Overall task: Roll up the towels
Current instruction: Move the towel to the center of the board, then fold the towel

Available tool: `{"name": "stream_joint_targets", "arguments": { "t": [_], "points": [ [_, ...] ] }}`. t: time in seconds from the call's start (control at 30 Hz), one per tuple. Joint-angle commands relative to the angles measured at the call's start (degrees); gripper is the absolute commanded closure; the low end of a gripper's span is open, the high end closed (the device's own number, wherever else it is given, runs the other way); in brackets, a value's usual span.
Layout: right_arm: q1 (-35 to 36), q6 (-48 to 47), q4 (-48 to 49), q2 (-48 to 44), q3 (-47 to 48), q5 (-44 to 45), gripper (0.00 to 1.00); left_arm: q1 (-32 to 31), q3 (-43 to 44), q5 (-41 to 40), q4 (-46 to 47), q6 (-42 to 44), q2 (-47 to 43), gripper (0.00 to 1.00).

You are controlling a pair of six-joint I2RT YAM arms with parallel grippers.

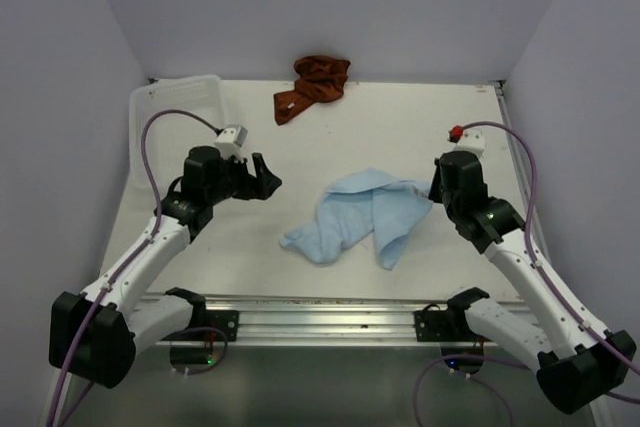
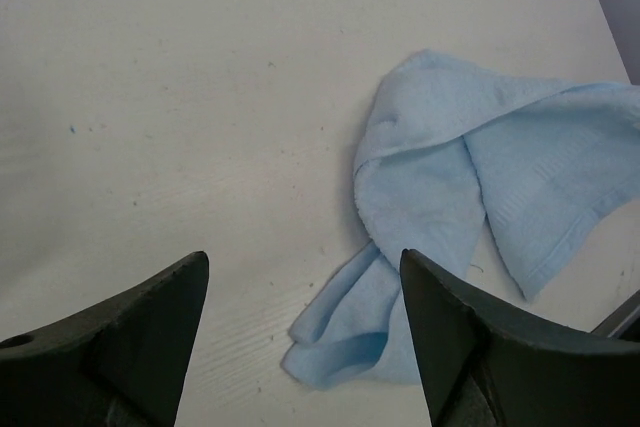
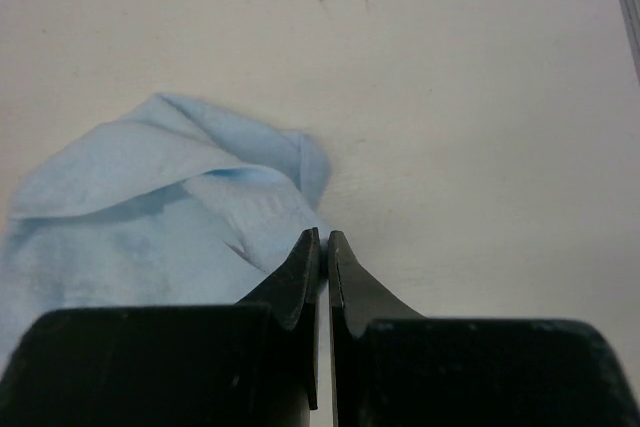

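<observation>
A light blue towel (image 1: 360, 212) lies crumpled and partly folded over itself in the middle of the table. My right gripper (image 1: 433, 190) is shut, its tips (image 3: 324, 234) pinched on the right corner of the blue towel (image 3: 150, 217). My left gripper (image 1: 268, 179) hangs open a little left of the towel and holds nothing. In the left wrist view its jaws (image 2: 302, 257) stand wide apart, and the near tail of the blue towel (image 2: 450, 177) lies between and beyond them. A rust-brown towel (image 1: 313, 85) sits bunched against the back wall.
A white plastic basket (image 1: 180, 82) stands at the back left corner, behind the left arm. A metal rail (image 1: 320, 307) runs along the near edge between the two arm bases. Walls close in the table on the left, back and right.
</observation>
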Motion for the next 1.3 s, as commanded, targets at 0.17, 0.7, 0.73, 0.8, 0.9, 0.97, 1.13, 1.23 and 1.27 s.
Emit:
{"name": "stream_joint_targets", "arguments": {
  "t": [0.17, 0.7, 0.73, 0.8, 0.9, 0.97, 1.13, 1.23, 1.27],
  "points": [
    [-7.0, 4.5, -2.4, 1.4, -2.5, -0.3, 1.0, -12.8, -9.3, -4.5, 4.9, -8.4, -2.2, 0.22],
    [-10.1, 4.0, 0.9, 2.0, -4.5, -8.0, 1.0, -21.1, -25.6, -6.3, 24.5, -10.4, -2.4, 0.29],
    [-10.1, 4.0, 0.9, 2.1, -4.5, -8.2, 1.0, -21.1, -25.8, -6.4, 25.2, -9.6, -1.8, 0.29],
    [-10.2, 3.9, 1.2, 2.4, -4.5, -8.5, 1.0, -21.2, -25.7, -6.9, 27.0, -8.7, -0.8, 0.33],
    [-10.1, 3.8, 1.1, 3.0, -4.2, -8.6, 1.0, -21.4, -25.0, -5.7, 28.6, -7.5, 0.7, 0.41],
    [-10.1, 3.8, 1.1, 3.0, -4.2, -8.6, 1.0, -21.5, -24.8, -4.9, 29.1, -7.5, 2.0, 0.5],
    [-10.4, 3.7, 1.0, 2.5, -4.1, -8.2, 1.0, -22.3, -26.4, -5.0, 30.8, -9.2, 3.2, 0.59],
    [-10.5, 4.0, 1.2, 2.6, -4.1, -8.4, 1.0, -23.0, -27.1, -5.6, 31.4, -9.8, 4.4, 0.6],
    [-10.5, 3.9, 1.3, 2.7, -4.0, -8.6, 1.0, -23.2, -27.7, -5.6, 31.7, -9.9, 4.7, 0.6]
  ]
}}
